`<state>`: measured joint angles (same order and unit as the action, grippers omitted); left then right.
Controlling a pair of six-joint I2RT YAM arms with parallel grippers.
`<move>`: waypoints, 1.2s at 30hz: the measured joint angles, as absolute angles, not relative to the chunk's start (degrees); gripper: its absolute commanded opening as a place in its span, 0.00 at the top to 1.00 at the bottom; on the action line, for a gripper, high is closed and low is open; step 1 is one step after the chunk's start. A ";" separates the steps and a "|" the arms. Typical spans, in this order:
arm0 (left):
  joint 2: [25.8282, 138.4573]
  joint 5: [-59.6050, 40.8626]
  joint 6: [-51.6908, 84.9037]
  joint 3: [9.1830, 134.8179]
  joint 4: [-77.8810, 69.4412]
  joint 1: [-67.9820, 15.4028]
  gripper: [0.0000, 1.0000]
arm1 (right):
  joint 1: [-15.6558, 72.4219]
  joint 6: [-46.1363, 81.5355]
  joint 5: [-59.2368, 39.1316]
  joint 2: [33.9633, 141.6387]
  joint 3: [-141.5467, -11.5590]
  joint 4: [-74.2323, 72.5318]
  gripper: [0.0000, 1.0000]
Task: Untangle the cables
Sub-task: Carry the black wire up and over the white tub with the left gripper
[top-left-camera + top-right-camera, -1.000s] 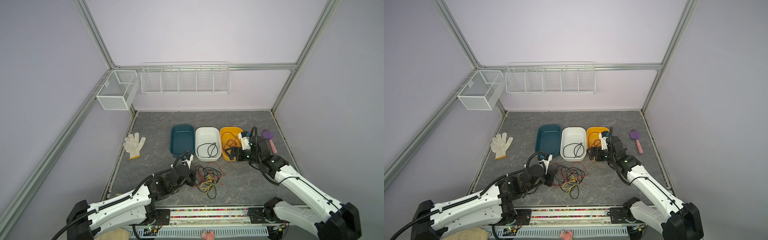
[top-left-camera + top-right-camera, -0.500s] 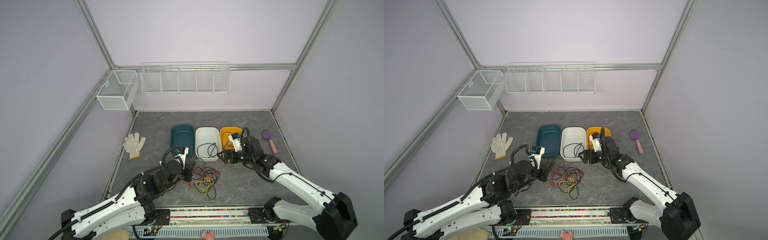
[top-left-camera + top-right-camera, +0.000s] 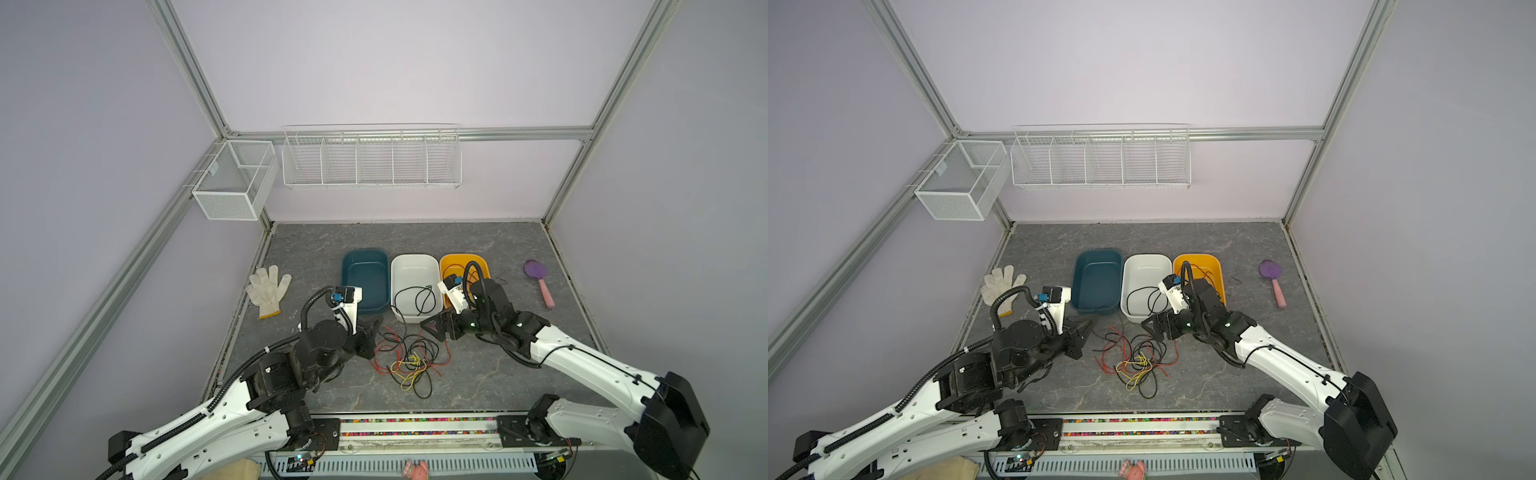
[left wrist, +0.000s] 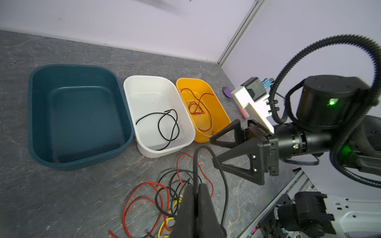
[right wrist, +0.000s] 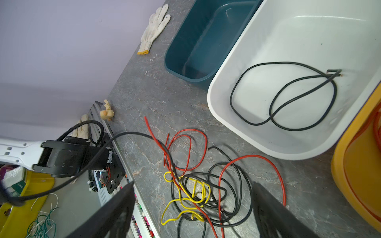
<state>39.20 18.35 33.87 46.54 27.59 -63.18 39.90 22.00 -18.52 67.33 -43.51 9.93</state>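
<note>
Left pincer (image 3: pixel 376 324) is pressed together and right pincer (image 3: pixel 431 328) stands wide apart in both top views. The cables (image 3: pixel 409 359) lie in a loose knot on the table (image 3: pixel 478 249) between the two, just under their tips. What the left one pinches we cannot make out from up here. A white tub (image 3: pixel 415 270) sits close beside the right pincer, near enough that a careless swing could knock it.

From the left wrist, the left pincer (image 4: pixel 195 190) is clamped on a black cable (image 4: pixel 201 146), which arches out from its tips and drops back into the cables (image 4: pixel 165 191) right beneath it. The right pincer (image 4: pixel 213 151) hangs empty just past that arch. We judge the main risk to be this: the black cable threads through red loops, so a pull away from the heap may drag the whole knot along, or cinch it tighter, rather than free one strand. Thin as it is, the strand could also slip from the grip.

From the right wrist, the right pincer (image 5: pixel 192 184) straddles the heap with its jaws spread, yellow, red and black strands crossing directly under it. Closing there would, we think, catch several strands at once and pin the very black cable (image 5: pixel 134 134) that climbs away to one side of it toward the left pincer.
</note>
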 measured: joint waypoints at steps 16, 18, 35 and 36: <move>39.86 18.74 32.16 62.41 32.62 -63.18 1.00 | 41.15 21.76 -17.06 68.60 -43.51 9.15 0.10; 40.75 18.83 31.29 64.14 33.06 -63.18 1.00 | 41.15 21.78 -16.23 68.51 -43.51 9.10 0.10; 60.93 12.19 20.80 77.36 38.63 -55.61 1.00 | 41.15 21.80 -7.55 64.18 -43.18 9.78 0.11; 61.91 11.35 20.16 77.62 38.87 -54.43 1.00 | 41.17 21.80 -7.22 63.40 -42.98 9.80 0.11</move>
<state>61.91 11.35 20.16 77.62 38.87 -54.43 41.17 21.80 -7.22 63.40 -42.98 9.80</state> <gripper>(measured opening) 0.049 0.888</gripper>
